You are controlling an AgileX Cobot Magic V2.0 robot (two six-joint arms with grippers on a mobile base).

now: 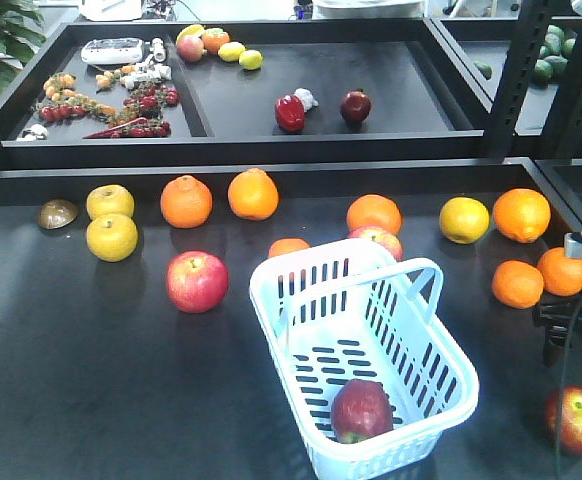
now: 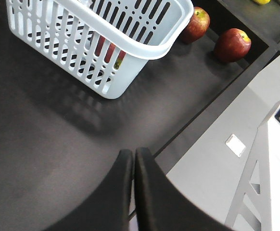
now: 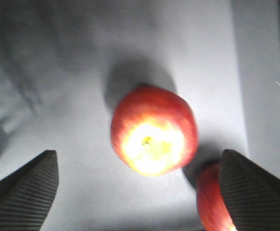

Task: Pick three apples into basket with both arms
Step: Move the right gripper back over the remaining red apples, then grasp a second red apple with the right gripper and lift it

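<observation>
The pale blue-white basket (image 1: 366, 350) stands mid-table with one dark red apple (image 1: 361, 410) inside. A red apple (image 1: 197, 281) lies to its left, and another (image 1: 578, 420) at the front right, below my right arm (image 1: 561, 325). In the right wrist view my right gripper (image 3: 137, 155) is open above a red-yellow apple (image 3: 153, 132); a second apple (image 3: 210, 197) shows partly behind the right finger. My left gripper (image 2: 134, 155) is shut and empty near the table's edge, well short of the basket (image 2: 130, 45) and two apples (image 2: 196, 25) (image 2: 232, 44) beyond it.
Oranges (image 1: 186, 201) and yellow fruits (image 1: 111, 237) line the back of the table, and a pinkish apple (image 1: 376, 240) sits just behind the basket. A raised shelf behind holds an apple (image 1: 355, 106), a red pepper (image 1: 289, 113) and small produce. A black upright post (image 1: 516, 75) stands at right.
</observation>
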